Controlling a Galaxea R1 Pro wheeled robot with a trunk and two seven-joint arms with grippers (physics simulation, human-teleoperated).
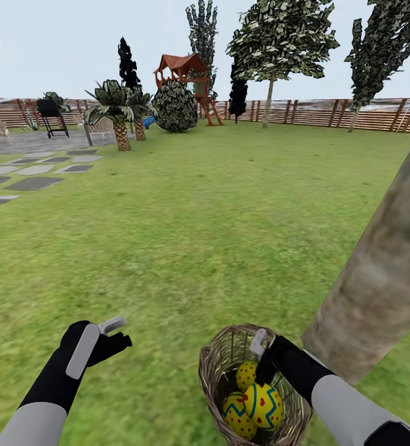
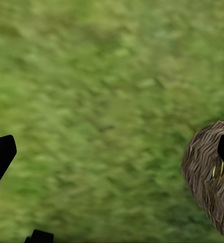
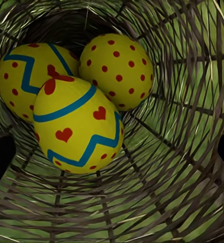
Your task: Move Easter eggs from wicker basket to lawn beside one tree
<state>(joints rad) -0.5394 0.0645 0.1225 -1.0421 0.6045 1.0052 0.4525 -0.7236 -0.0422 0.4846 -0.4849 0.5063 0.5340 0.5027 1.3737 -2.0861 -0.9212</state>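
A: Right pincer (image 1: pixel 262 356) spread wide inside basket (image 1: pixel 214 365), empty. Three eggs (image 3: pixel 77 124) piled together in basket beside tree (image 1: pixel 378 272).

B: Could nudge the pile, tip the basket. Left pincer (image 1: pixel 115 331) open, idle over grass.

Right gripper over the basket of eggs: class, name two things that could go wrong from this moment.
1. The three Easter eggs lie packed touching, one resting on the others; the right gripper closing on one could nudge or roll its neighbours.
2. The gripper is already inside the wicker basket; a finger might catch the open weave and tip or drag it, near the tree.
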